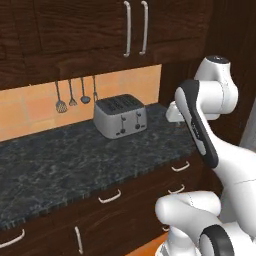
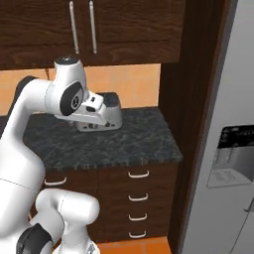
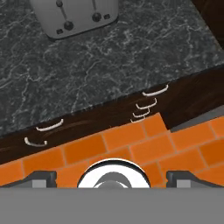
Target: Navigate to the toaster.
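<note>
Left base view: the toaster (image 1: 120,116) is being shown standing on the dark stone counter (image 1: 60,165), close to the orange tiled wall and just right of the hanging utensils (image 1: 75,95); its lever face is being turned toward the robot and slightly to the right. The folded arm is being held to the toaster's right, above the counter's near right part.

Right base view: the toaster (image 2: 113,116) is being largely hidden by the arm's wrist, so that only its right end and lower front are being seen. The refrigerator (image 2: 233,149) is being shown well apart, at the far right.

Hand view: the toaster (image 3: 74,15) is being framed at the top edge, ahead of the gripper (image 3: 111,177) and a little to the left, with the counter (image 3: 131,57), the drawer fronts (image 3: 144,105) and the orange floor lying between. The two fingertips are being held wide apart, with nothing between them. The remaining approach is judged to be forward with a slight leftward shift.
</note>
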Motion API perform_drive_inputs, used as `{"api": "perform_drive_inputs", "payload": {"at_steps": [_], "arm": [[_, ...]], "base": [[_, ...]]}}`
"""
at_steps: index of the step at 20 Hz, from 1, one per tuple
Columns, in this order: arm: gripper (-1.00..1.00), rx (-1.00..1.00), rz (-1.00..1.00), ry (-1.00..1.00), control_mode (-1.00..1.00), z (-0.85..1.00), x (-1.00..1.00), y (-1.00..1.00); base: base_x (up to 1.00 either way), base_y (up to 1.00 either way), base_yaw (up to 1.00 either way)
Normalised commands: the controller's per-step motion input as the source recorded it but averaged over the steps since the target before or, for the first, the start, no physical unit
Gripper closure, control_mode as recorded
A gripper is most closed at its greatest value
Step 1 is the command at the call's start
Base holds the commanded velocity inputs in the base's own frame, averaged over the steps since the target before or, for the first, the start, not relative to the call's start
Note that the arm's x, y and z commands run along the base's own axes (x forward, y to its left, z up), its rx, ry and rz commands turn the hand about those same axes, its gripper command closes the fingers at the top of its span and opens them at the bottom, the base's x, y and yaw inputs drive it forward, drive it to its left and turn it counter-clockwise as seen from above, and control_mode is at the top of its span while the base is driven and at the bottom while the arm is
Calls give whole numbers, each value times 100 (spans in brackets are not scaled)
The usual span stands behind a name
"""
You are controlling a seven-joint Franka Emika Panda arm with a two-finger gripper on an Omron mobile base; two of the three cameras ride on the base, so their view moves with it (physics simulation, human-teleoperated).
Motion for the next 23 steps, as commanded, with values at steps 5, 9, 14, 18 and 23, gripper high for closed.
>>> {"api": "perform_drive_inputs", "payload": {"at_steps": [5, 9, 14, 18, 23], "arm": [[-100, 0, 0, 0, 100, 0, 0, 0], [-100, 0, 0, 0, 100, 0, 0, 0], [-100, 0, 0, 0, 100, 0, 0, 0], [-100, 0, 12, -3, -100, -44, 75, 0], [-100, 0, 14, -9, -100, -51, 100, 0]], "base": [[100, -17, 34], [100, 0, 31], [100, 0, 25], [25, 0, 4], [0, 0, 0]]}}
